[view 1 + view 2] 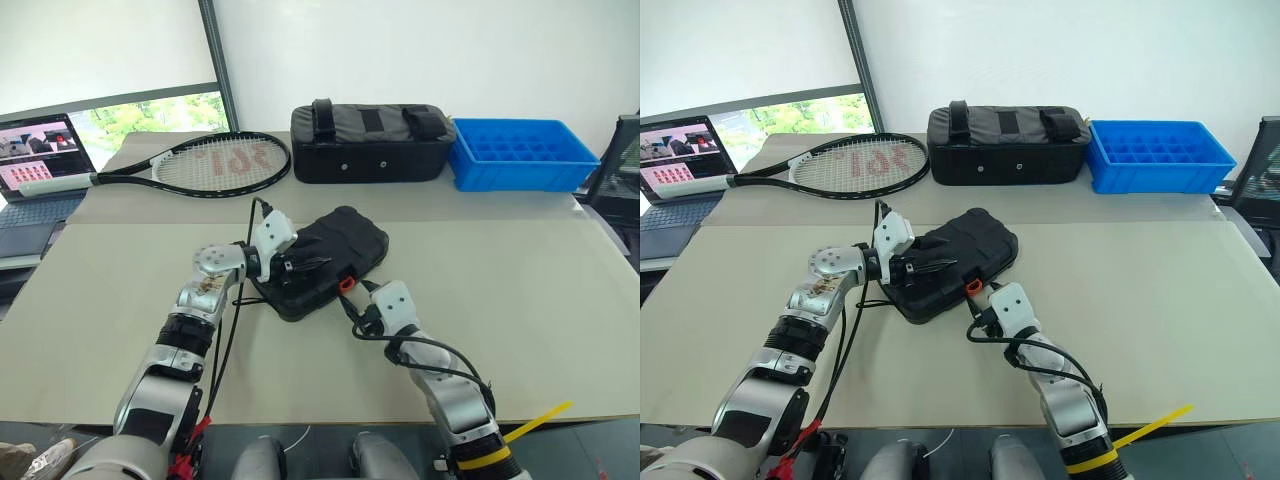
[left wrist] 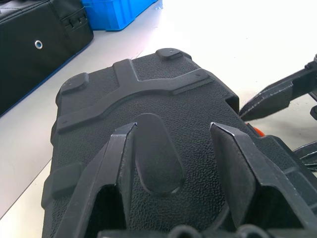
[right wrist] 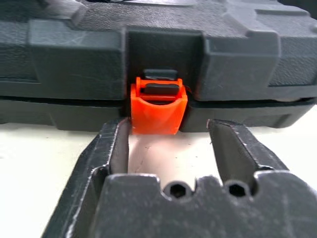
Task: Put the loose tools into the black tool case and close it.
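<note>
At the far left edge of the beige table (image 1: 560,330) sits an open laptop (image 1: 40,160), then a black-framed tennis racket w/ white grip (image 1: 215,160), a big black fabric bag w/ straps (image 1: 370,142) and a blue plastic crate (image 1: 520,155) along the back.

Mid-table, near the front, lies the black textured moulded-plastic tool case (image 1: 335,250), lid down. No loose tools visible on the table, so I'd judge they're inside already.

Left gripper (image 2: 173,134) rests over the lid, fingers about half spread, tips on or just above the shell, gripping nothing; can't tell if it's pressing.

Right gripper (image 3: 168,134) is level w/ the case's front edge, jaws apart, one finger just beside the orange latch (image 3: 158,111), nothing held. Latch stands across the seam; looks swung up, tho hard to be sure.

Handling: case looks stiff, fairly light, textured so not slippery, but may slide on the smooth top. Best hold lid down from above and push the latch from the front.
</note>
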